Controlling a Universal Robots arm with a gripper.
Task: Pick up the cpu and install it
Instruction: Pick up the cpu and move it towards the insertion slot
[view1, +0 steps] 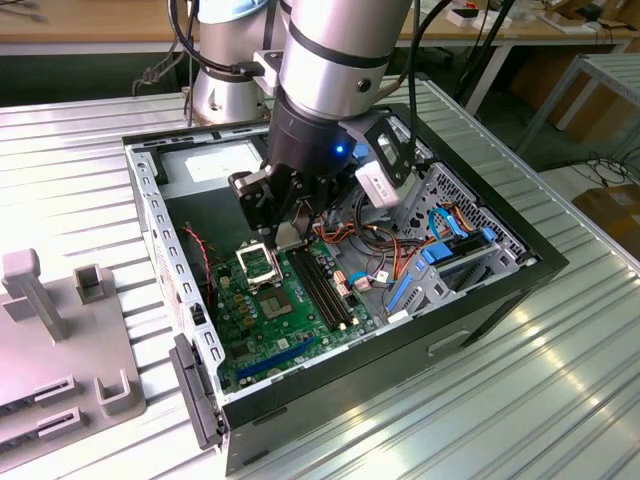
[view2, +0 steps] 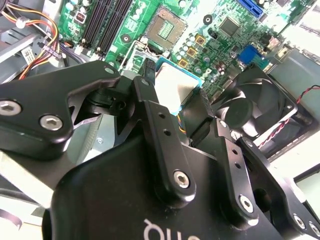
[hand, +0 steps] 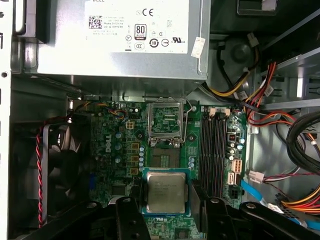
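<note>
My gripper (hand: 167, 196) is shut on the cpu (hand: 165, 192), a flat square chip with a silver-grey top and a thin green rim. Black fingers (hand: 196, 202) press on two opposite edges. In the second wrist view the cpu (view2: 176, 86) sits between the gripper (view2: 174, 96) fingers, above the green motherboard (view2: 220, 45). The open socket (hand: 162, 158) with its raised metal frame (hand: 167, 122) lies just beyond the chip. In the exterior view the gripper (view1: 284, 236) hangs inside the case, directly over the socket (view1: 258, 266).
A grey power supply (hand: 120, 35) fills the case end beyond the socket. A black fan (view2: 250, 107) stands on one side of it and memory slots (hand: 212, 150) on the other. Cable bundles (hand: 280, 100) and a drive cage (view1: 450, 255) follow. A grey fixture (view1: 60, 340) stands at the exterior view's left.
</note>
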